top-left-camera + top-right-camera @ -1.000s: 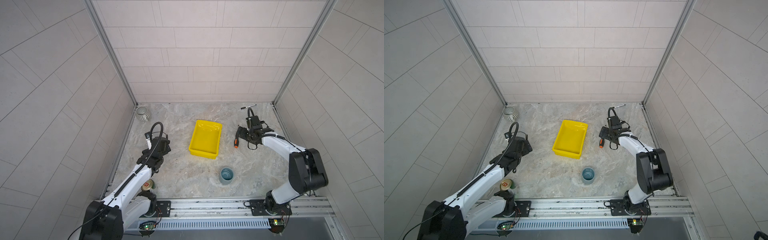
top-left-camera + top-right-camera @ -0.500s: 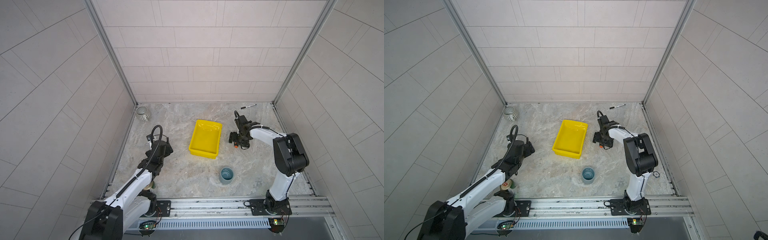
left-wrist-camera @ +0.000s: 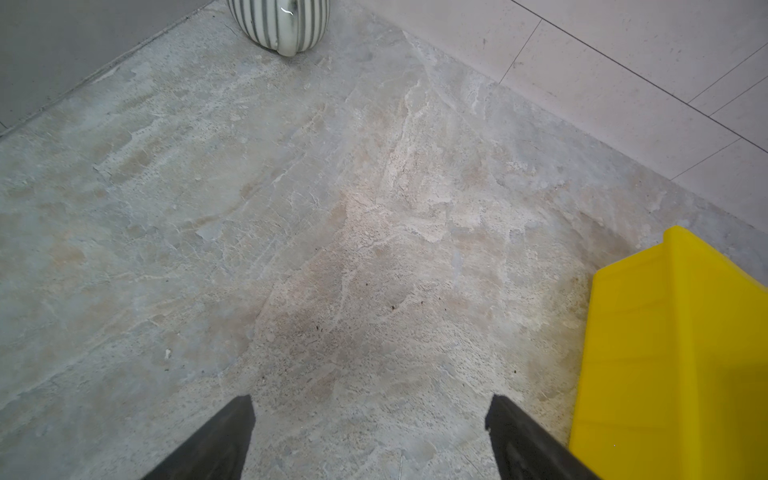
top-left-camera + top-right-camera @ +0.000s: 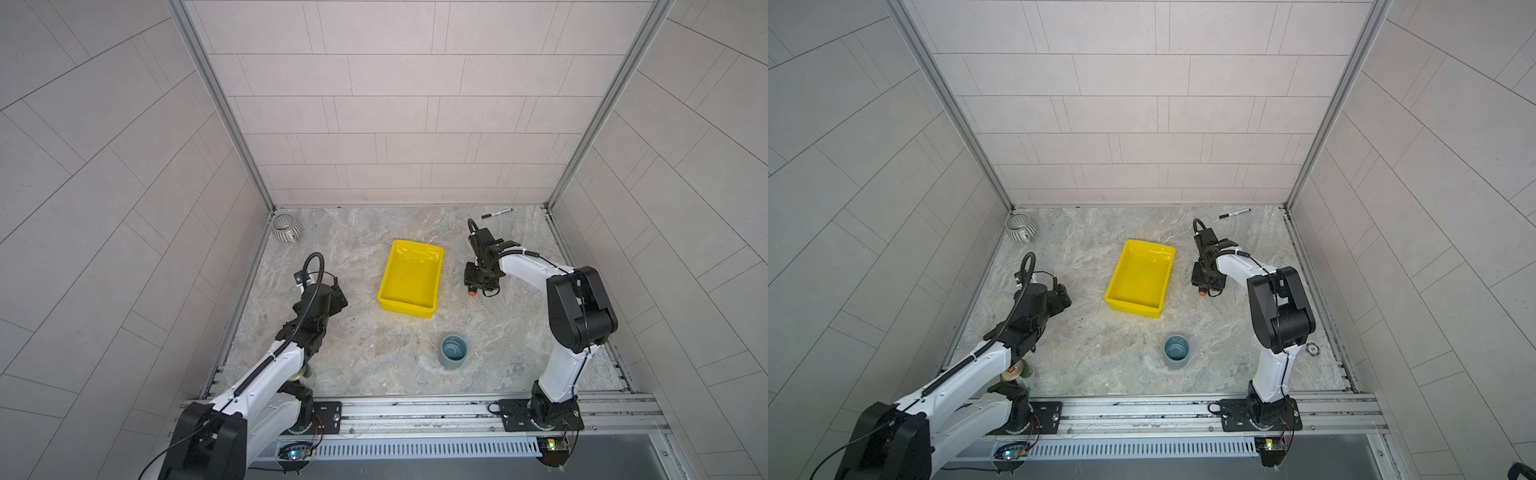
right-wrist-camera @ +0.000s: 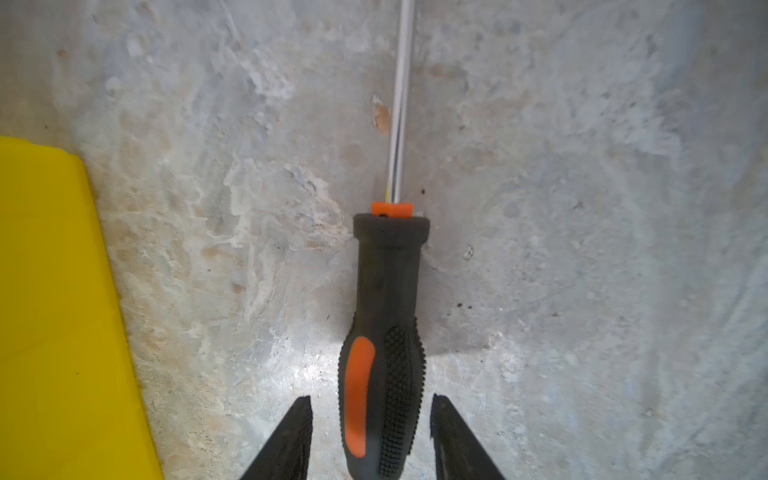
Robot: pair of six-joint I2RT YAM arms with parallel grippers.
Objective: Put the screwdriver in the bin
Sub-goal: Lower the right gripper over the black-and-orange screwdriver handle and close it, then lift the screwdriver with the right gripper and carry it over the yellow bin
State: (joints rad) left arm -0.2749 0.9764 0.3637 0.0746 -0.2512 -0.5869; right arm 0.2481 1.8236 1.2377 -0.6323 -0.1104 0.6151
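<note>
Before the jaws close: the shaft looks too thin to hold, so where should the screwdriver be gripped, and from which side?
Probably best to grip the screwdriver on its thick black-and-orange handle, at the knobbly swell, coming from above with one jaw on each side. It lies flat on the table, and the right gripper straddles that part.

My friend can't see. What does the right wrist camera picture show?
A black-and-orange screwdriver lies on a grey stone table, its handle between the open fingers of the right claw. A yellow bin sits nearby.
</note>
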